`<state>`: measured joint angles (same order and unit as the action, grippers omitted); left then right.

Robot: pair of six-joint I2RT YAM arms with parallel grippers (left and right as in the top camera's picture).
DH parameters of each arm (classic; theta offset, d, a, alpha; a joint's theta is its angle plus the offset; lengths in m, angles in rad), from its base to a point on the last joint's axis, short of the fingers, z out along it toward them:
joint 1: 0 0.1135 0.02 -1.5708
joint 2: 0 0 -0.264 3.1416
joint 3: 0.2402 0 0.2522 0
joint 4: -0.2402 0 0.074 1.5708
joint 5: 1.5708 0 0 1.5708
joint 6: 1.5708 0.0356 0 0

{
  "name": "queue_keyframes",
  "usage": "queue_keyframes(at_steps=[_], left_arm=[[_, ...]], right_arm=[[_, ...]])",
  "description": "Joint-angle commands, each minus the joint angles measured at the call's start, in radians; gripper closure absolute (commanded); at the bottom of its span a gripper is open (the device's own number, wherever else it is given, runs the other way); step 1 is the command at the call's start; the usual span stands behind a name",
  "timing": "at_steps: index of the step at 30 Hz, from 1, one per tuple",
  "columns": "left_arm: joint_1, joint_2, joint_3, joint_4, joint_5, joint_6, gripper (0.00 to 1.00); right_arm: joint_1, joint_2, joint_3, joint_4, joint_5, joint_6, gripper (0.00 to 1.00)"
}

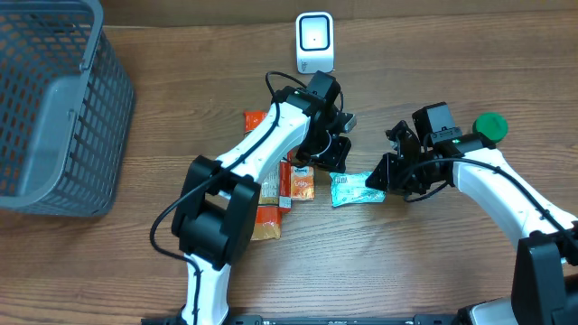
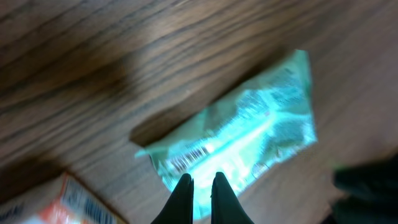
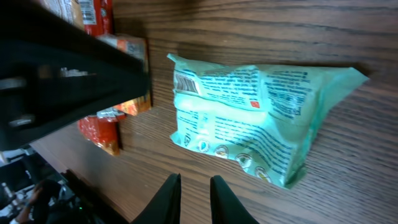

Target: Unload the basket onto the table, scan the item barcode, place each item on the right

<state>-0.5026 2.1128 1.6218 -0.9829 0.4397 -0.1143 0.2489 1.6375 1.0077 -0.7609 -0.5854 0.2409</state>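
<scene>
Left gripper (image 2: 200, 182) fingers, pressed together and empty, hang over the teal packet (image 2: 249, 130) lying mid worktop (image 1: 406, 271). Right gripper (image 3: 194, 182), slightly parted, grips nothing beside it. Only wrist views show its barcode (image 3: 185, 83); only overhead shows the white scanner (image 1: 314, 41) by the far edge.

shop checkout mock-up: scanner (image 1: 314, 42), basket (image 1: 54, 117)
</scene>
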Motion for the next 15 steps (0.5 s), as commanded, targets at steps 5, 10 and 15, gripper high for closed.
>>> queue_keyframes(at_steps=[5, 10, 15], left_arm=[[-0.008, 0.076, -0.01, 0.026, 0.006, -0.052, 0.96], [-0.024, 0.107, -0.012, 0.032, 0.005, -0.051, 0.96], [-0.034, 0.109, -0.022, 0.057, -0.016, -0.086, 0.96]], right_arm=[[0.016, 0.049, -0.045, 0.118, -0.009, 0.126, 0.87], [0.035, 0.098, -0.103, 0.19, -0.036, 0.175, 0.9], [0.057, 0.122, -0.14, 0.209, 0.027, 0.212, 0.9]])
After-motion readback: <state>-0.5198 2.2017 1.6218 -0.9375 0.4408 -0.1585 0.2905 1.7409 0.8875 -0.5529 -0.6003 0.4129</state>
